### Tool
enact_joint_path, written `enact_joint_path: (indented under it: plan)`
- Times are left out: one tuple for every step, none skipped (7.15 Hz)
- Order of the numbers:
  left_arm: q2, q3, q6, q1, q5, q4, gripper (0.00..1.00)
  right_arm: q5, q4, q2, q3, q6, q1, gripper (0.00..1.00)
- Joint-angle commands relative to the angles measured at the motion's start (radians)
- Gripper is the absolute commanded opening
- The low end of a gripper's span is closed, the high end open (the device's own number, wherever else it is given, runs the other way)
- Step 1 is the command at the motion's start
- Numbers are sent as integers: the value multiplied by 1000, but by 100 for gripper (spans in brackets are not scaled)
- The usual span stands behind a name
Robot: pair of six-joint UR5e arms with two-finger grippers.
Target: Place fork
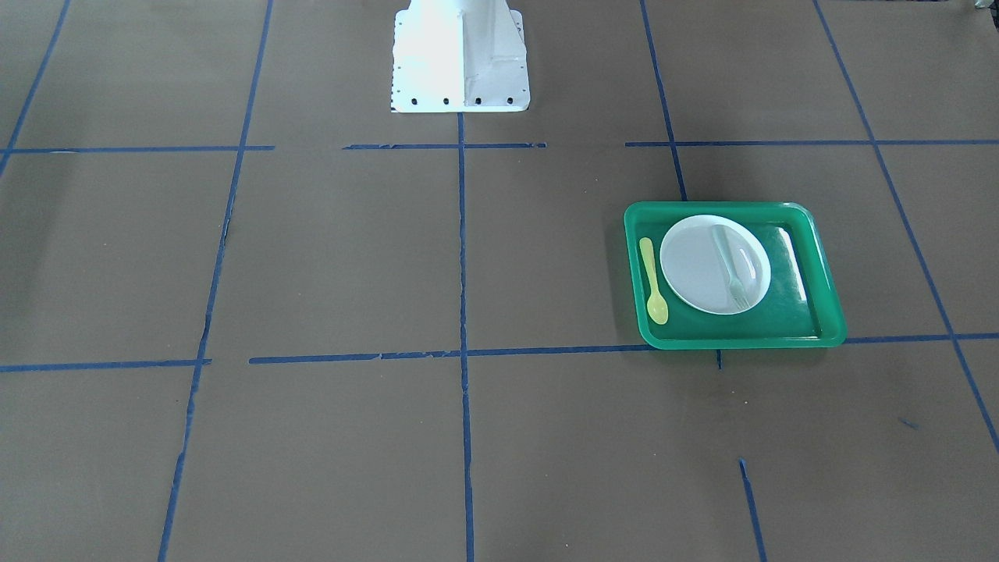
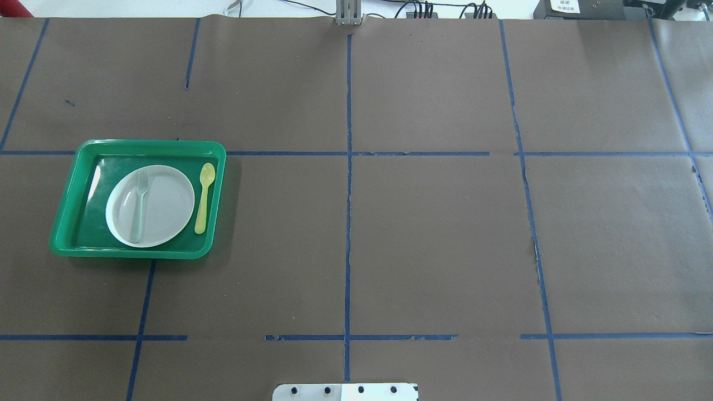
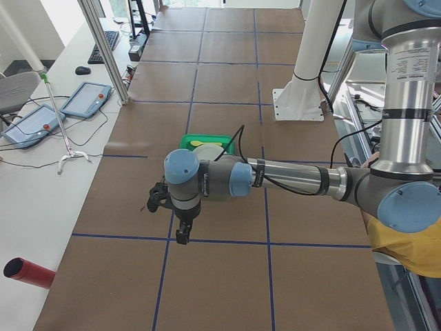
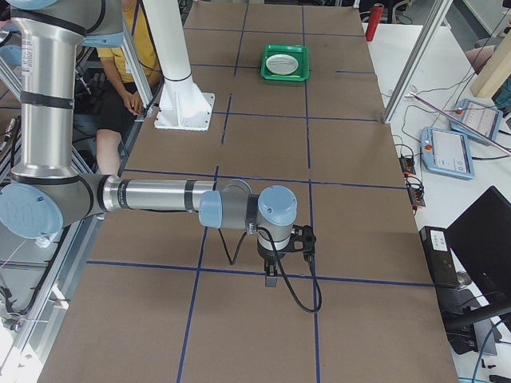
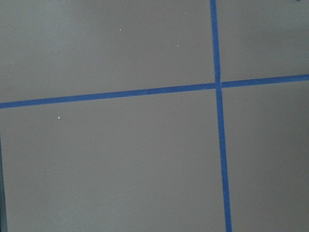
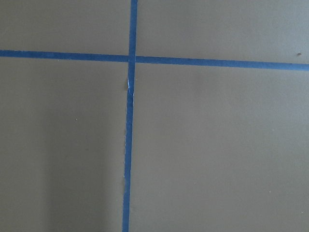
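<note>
The pale mint fork (image 1: 730,269) lies on the white plate (image 1: 698,265), tines toward the operators' side. The plate sits in the green tray (image 1: 734,341) with a yellow spoon (image 1: 652,281) beside it on the tray floor. The overhead view shows the fork (image 2: 138,206), plate (image 2: 164,206) and tray (image 2: 139,252) at the left. My left gripper (image 3: 180,236) shows only in the exterior left view, hanging above the table well short of the tray; I cannot tell its state. My right gripper (image 4: 271,279) shows only in the exterior right view, far from the tray (image 4: 285,76); I cannot tell its state.
The white robot pedestal (image 1: 460,55) stands at the table's middle on the robot's side. Blue tape lines (image 2: 348,223) grid the brown table. A red cylinder (image 3: 27,272) and tablets (image 3: 86,98) lie on the side bench. A person in yellow (image 4: 120,48) sits beside the robot.
</note>
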Motion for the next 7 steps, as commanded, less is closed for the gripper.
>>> enact_joint_path:
  plan:
    - [-4,-99,-201,165,-22,-19,100,0,0,0,0,-1,0,100]
    - [-8,-133,-396,259,-21,-101,100,0,0,0,0,-1,0,100]
    - [-10,-149,-558,330,-15,-167,100,0,0,0,0,-1,0,100]
    - [-16,-161,-702,421,-9,-202,100,0,0,0,0,-1,0,100]
    - [-55,-152,-825,513,19,-209,100,0,0,0,0,-1,0,100]
    - [-115,-120,-957,602,93,-210,100,0,0,0,0,-1,0,100]
    - [-189,-44,-982,637,102,-211,100,0,0,0,0,1,2,100]
